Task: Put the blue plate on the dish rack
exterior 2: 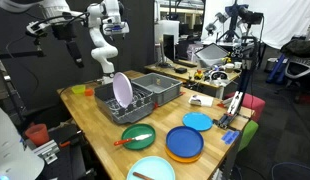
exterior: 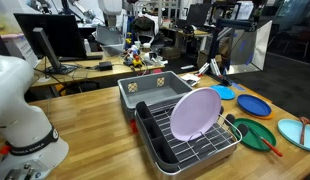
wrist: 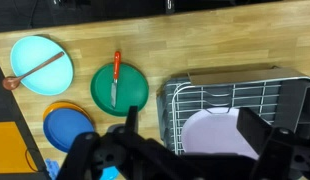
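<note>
Your pincer [wrist: 193,140]: wide open, holding nothing | blue plate [wrist: 67,128]: lies flat on an orange plate [wrist: 55,106] on the wood table [wrist: 145,45], near the dish rack [wrist: 230,92] | feel: likely light, stiff, slippery, so you should pinch its rim | table: smooth, crowded | room: busy lab.

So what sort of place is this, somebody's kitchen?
More likely a robotics lab or workshop than a kitchen. The dish rack sits on a wooden workbench, a computer monitor stands on a desk behind, and a white robot arm rises beside the bench.
</note>
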You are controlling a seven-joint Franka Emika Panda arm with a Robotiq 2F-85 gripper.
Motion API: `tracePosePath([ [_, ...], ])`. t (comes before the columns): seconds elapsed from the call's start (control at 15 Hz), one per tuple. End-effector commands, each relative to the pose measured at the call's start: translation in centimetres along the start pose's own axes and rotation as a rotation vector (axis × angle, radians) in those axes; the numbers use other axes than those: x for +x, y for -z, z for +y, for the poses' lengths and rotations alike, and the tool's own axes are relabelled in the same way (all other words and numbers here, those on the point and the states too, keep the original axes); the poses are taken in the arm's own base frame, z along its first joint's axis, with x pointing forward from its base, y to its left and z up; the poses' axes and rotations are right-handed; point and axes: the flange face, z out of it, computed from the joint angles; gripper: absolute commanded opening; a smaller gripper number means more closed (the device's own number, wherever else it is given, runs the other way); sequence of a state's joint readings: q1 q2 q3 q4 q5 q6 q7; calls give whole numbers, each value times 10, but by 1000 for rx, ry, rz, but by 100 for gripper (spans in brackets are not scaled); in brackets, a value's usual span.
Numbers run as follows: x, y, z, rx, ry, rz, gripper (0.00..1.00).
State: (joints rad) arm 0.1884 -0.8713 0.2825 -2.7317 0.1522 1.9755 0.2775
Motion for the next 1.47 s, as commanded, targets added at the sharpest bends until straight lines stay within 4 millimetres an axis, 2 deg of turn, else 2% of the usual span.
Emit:
tracePosePath([
  [0.0, 0, 1, 0, 0, 0, -1, 100],
  [1.13, 0, 1, 0, 0, 0, -1, 100],
  [1.4, 12, -3, 18, 13, -108, 13, 100],
])
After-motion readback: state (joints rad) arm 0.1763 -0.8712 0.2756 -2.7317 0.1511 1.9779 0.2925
